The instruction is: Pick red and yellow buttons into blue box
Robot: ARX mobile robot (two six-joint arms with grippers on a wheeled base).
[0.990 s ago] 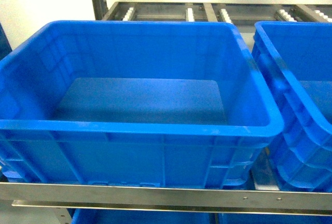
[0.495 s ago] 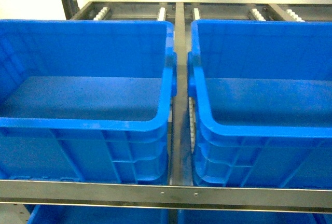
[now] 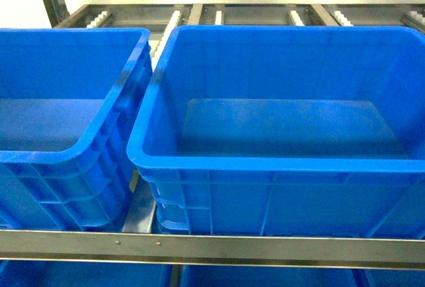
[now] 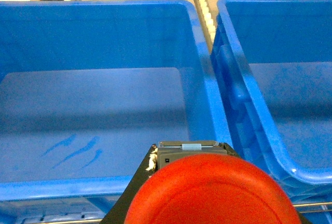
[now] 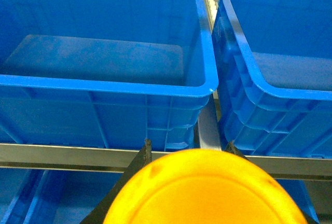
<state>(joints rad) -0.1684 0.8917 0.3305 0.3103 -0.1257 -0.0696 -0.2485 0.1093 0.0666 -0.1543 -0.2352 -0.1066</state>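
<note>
Two buttons clamped: red button; yellow button

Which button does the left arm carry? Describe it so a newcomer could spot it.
Start from the two blue crates side by side on the roller rack. At the bottom of the left wrist view, the red button sits right under the camera. Its cap is red; the right arm's button is yellow.

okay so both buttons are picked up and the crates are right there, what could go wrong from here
1. The yellow button hangs before the shelf rail, short of any crate, so releasing now would likely miss.
2. The red button sits just over the near rim of a blue box, beside the gap between crates; it could clip the rim.
</note>
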